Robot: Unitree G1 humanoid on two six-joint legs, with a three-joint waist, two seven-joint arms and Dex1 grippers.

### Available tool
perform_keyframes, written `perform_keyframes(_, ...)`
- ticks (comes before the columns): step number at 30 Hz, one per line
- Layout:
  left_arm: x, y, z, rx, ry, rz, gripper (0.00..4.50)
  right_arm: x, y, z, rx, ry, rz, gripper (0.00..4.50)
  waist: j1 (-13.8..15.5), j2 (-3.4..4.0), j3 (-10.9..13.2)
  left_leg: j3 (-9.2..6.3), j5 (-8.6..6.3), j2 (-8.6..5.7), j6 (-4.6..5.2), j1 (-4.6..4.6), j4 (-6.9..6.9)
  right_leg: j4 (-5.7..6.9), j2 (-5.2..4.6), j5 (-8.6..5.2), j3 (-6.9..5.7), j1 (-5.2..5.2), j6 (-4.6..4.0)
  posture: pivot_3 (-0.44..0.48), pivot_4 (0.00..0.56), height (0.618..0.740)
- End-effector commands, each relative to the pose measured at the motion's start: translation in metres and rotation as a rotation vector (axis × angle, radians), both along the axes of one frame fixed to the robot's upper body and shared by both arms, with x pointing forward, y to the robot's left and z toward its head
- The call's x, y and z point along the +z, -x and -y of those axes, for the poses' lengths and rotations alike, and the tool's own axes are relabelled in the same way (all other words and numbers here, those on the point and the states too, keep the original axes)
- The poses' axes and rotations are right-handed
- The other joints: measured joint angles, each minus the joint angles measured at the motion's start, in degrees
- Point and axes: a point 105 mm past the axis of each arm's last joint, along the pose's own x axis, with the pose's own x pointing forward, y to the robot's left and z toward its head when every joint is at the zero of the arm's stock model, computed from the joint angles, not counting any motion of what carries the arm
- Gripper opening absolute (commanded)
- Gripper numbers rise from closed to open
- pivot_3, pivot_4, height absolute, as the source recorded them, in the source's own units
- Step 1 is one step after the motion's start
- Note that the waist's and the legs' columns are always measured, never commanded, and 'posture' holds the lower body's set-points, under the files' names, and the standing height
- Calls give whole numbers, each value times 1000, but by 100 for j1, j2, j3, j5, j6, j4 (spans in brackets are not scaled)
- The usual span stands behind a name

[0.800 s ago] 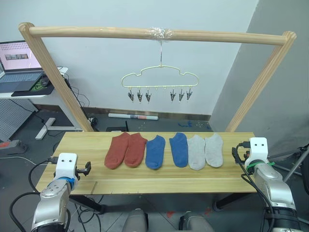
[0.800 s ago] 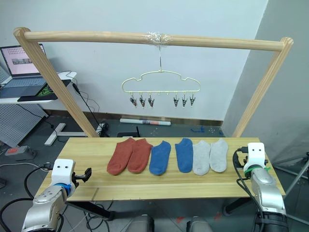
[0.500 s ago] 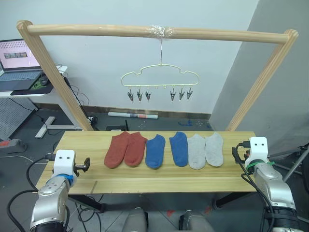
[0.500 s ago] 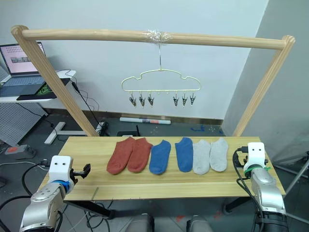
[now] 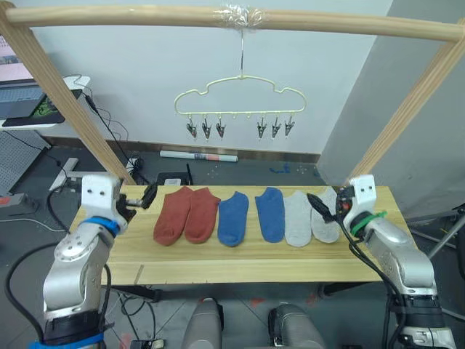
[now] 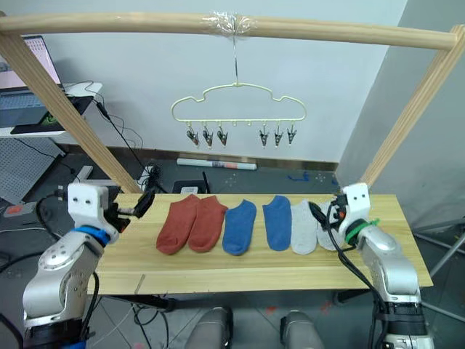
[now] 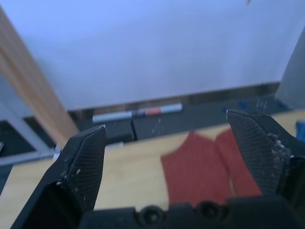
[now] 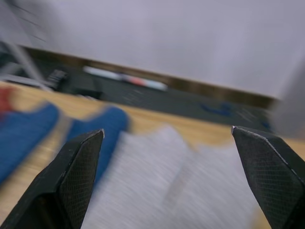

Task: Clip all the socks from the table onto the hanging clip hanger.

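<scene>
Both my tools, left tool [image 5: 150,195] and right tool [image 5: 317,203], have swung inward, fingers spread wide, empty; socks [image 5: 232,217] remain on the surface [image 5: 240,262], at 6 o'clock below the clip hanger [image 5: 240,98].

We stand in a lab or test room: a bare white wall [image 5: 131,80], a laptop [image 6: 18,98] on a side desk, cables [image 5: 109,127] trailing over the dark floor [image 5: 240,171].

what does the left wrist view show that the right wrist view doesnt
Left wrist view alone: a wooden frame pole, seen past the open left claw. Right wrist view alone: the two light grey socks, past the open right claw. Both share the table, the dark floor behind it and the white wall.
</scene>
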Motion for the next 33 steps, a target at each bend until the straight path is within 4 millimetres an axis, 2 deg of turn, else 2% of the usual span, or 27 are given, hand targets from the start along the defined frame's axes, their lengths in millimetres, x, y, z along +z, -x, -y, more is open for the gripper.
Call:
perform_keyframes(1,24,-6,16,-50,17,88,3567,34,10,-30,207,-77,81,4500,-8,-4,20,0,-2,-1,-1,0,0,-1,0,-1,-3,0,8,60,226,740)
perform_keyframes(3,29,-14,24,-57,39,100,3014,48,15,-45,305,-93,117,4500,-16,-7,46,-1,-9,-2,1,-2,0,-3,0,-2,-5,1,14,55,228,740)
perform_keyframes(7,32,-25,40,-82,67,115,3014,68,16,-68,426,-101,186,4500,-40,-7,100,-7,-9,-4,1,-9,1,-4,0,0,-11,-2,21,45,233,740)
perform_keyframes(12,38,-38,55,-106,94,146,3014,89,14,-89,494,-139,242,4500,-89,-23,164,-8,-9,-4,1,-11,3,-4,1,5,-12,-3,30,31,243,740)
perform_keyframes(15,42,-49,59,-100,100,171,2513,97,13,-104,528,-159,268,4500,-118,-28,194,-14,-9,-4,1,-17,3,-4,2,8,-17,-6,30,25,249,740)
perform_keyframes(16,42,-52,60,-97,95,172,2218,97,13,-109,538,-159,273,4500,-130,-27,199,-16,-9,-4,1,-19,4,-3,3,10,-19,-8,31,14,253,740)
perform_keyframes(24,51,-69,68,-90,111,216,2218,106,17,-123,594,-183,294,4500,-137,-29,293,-22,-11,-6,-1,-35,7,-2,1,20,-23,-20,34,3,266,740)
perform_keyframes(33,60,-79,73,-88,127,251,2218,121,24,-133,636,-208,325,4500,-171,-31,325,-22,-12,-6,-3,-49,6,1,1,24,-24,-38,32,-15,278,740)
